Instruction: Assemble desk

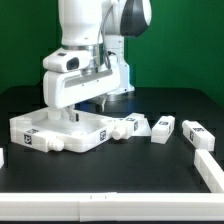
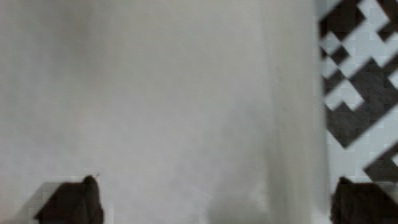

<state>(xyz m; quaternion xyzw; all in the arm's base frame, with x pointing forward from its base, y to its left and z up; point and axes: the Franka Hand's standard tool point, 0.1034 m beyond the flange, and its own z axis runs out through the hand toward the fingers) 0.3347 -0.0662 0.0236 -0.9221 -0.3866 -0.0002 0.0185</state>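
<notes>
The gripper [image 2: 217, 200] hangs spread wide over the desk panel [image 1: 60, 135], apparently legless, its legs [image 1: 160, 128] loose on the worktop [image 1: 120, 172].

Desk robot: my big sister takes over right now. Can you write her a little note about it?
Gripper: open, down close over the desk panel, holding nothing.
Parts: the panel lies flat. Three legs lie loose to the exterior view's right of it: near leg, middle leg, far leg.
Done: no leg seen in a socket, though part of the panel is hidden.
Left: fit the legs.
</notes>
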